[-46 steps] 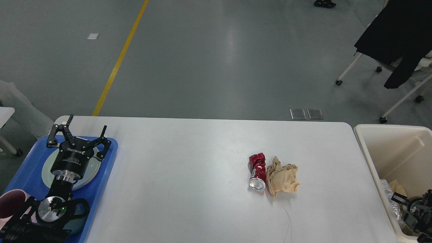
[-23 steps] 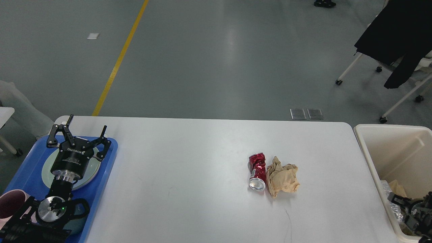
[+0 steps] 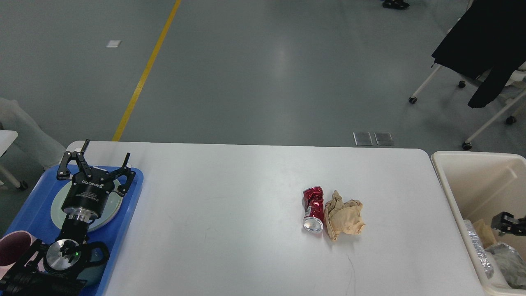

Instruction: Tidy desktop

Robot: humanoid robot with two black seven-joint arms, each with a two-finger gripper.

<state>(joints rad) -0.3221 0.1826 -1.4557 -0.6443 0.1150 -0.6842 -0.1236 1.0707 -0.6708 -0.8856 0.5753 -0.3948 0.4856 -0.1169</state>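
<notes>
A wide white desktop [image 3: 230,213] with rounded corners fills the lower part of the head view. At its left end, the left gripper [image 3: 104,158] hovers above a blue tray [image 3: 28,213], its two black fingers spread apart and holding nothing. Directly beneath the gripper body lies a pale round plate [image 3: 107,211] on the tray. Nearer the camera than that gripper, by the arm's lower joints, sit a pink cup [image 3: 12,248] and a dark teal cup [image 3: 95,269].

Well to the right of the left gripper, on the bare tabletop, a crushed red can [image 3: 313,207] lies on its side, its silver end facing the camera. A crumpled tan paper ball [image 3: 343,214] touches the can's right side.

At the far right edge, the right gripper [image 3: 508,223] shows only as a small dark piece over a cream bin [image 3: 452,189]; whether it is spread or closed cannot be told. Below it in the bin lie crumpled wrappers [image 3: 503,255].
</notes>
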